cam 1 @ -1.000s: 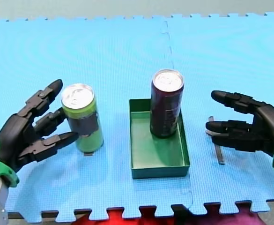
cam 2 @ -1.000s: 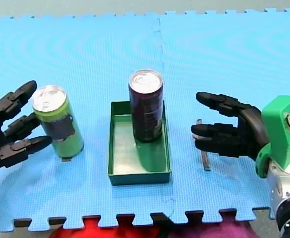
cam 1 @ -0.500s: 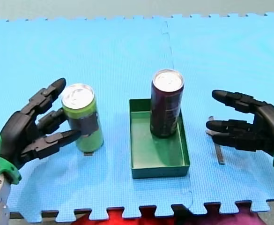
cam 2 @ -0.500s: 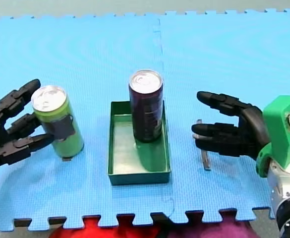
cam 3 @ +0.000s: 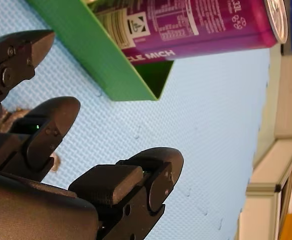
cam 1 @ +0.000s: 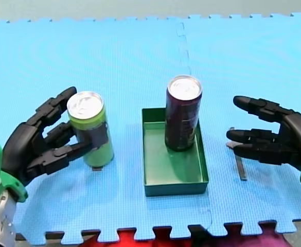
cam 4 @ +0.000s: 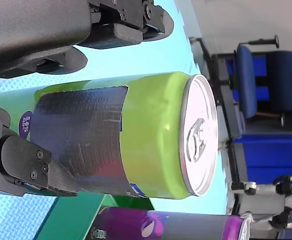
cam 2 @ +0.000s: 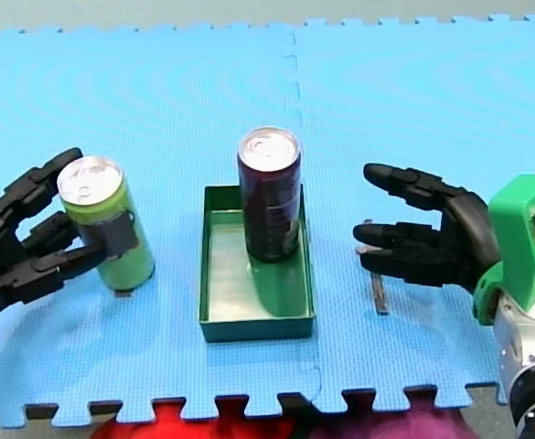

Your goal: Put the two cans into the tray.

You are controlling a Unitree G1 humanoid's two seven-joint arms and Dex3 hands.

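Observation:
A green can [cam 1: 91, 131] with a black tape band stands upright on the blue mat, left of the tray. My left hand [cam 1: 74, 123] reaches around it: the fingers are behind its left side and the thumb touches the tape in front. In the second wrist view a thin gap shows between the green can [cam 4: 150, 135] and the upper fingers. A purple can [cam 1: 182, 116] stands upright at the far end of the green tray [cam 1: 176, 189]. My right hand [cam 1: 235, 123] hovers to the right of the tray and holds nothing. The first wrist view shows the purple can [cam 3: 195, 25] inside the tray [cam 3: 101, 60].
The blue foam mat [cam 1: 140, 56] covers the table, with a seam running back from the tray. A small grey strip [cam 1: 240, 167] lies on the mat under the right hand. The mat's toothed front edge [cam 1: 155, 231] is close to the tray.
My left hand has moved right with its fingers still open around the green can, which has stayed where it was. The right hand has barely shifted.

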